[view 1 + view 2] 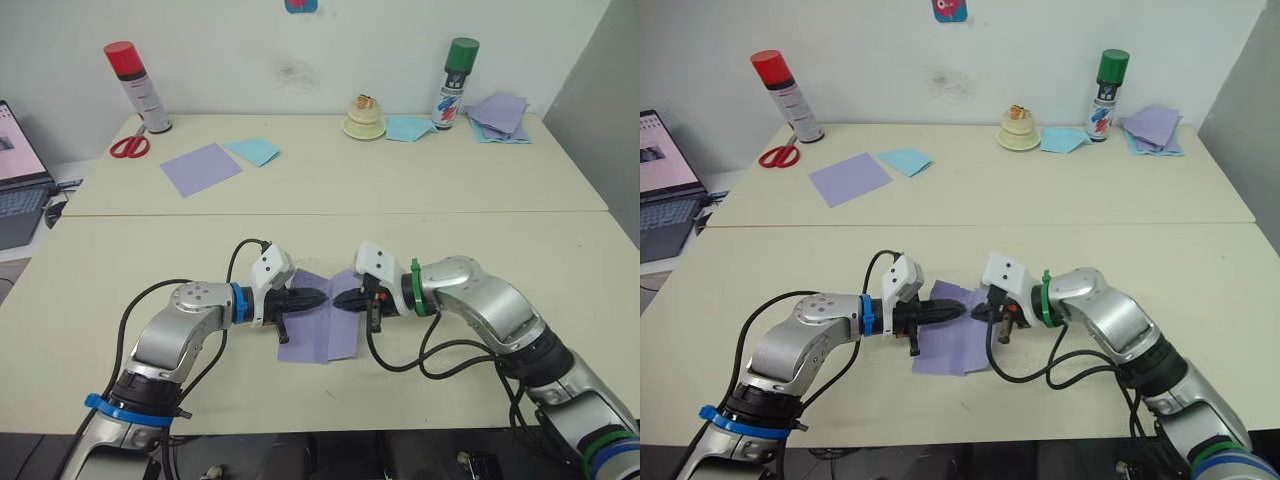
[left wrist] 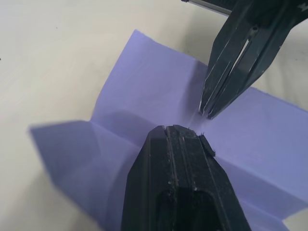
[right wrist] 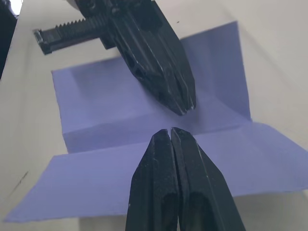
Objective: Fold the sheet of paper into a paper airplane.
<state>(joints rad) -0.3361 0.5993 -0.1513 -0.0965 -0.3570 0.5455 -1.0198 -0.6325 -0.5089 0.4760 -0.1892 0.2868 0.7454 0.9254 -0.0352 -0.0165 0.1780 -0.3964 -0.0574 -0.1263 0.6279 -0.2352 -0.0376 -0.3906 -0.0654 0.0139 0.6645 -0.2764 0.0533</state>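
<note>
The sheet of paper (image 1: 322, 338) lies on the near table, lavender, with a sunken crease across its middle and its halves rising from it. My left gripper (image 1: 322, 298) and right gripper (image 1: 337, 300) point at each other over that crease, tips almost meeting. Both are shut, with nothing seen between their fingers. In the left wrist view my left gripper (image 2: 180, 129) rests low over the sheet of paper (image 2: 144, 82) and the right gripper (image 2: 208, 113) is over the far half, beyond the crease. In the right wrist view my right gripper (image 3: 171, 131) faces the left gripper (image 3: 185, 107) above the sheet of paper (image 3: 96, 101).
On the far table lie a smooth lavender sheet (image 1: 201, 168), a light blue sheet (image 1: 252, 151), scissors (image 1: 130, 146), a red-capped spray can (image 1: 137, 87), a cream tape holder (image 1: 364, 118), a green-capped can (image 1: 455, 83) and stacked purple sheets (image 1: 500, 115). A laptop (image 1: 15, 170) stands left.
</note>
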